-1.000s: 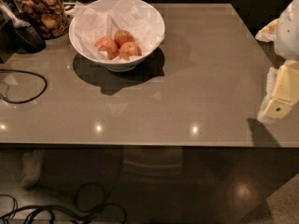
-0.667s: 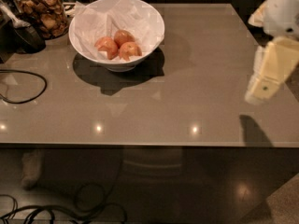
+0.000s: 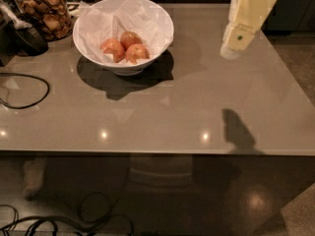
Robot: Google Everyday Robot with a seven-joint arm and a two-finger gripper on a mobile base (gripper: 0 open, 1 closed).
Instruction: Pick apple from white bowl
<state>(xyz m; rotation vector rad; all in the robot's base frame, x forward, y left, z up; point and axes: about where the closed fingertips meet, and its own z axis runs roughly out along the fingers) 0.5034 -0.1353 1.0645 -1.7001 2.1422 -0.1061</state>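
Three apples [image 3: 125,47] lie in one white bowl [image 3: 156,52]; one gripper [image 3: 234,41] hovers well right, its grip unclear.

From where I stand I count one white bowl [image 3: 165,26] on the one tabletop [image 3: 162,117]. Inside the bowl there are three apples [image 3: 129,38], all reddish, on what looks like one sheet of crinkled white paper [image 3: 93,31]. To the left of the bowl stands one glass jar [image 3: 47,11] of brown snacks; the pieces are too many and too jumbled to count. Left of the bowl and nearer the front edge, one black cable [image 3: 34,95] loops across the tabletop. One robot hand [image 3: 235,39] hangs above the tabletop, well to the right of the bowl.
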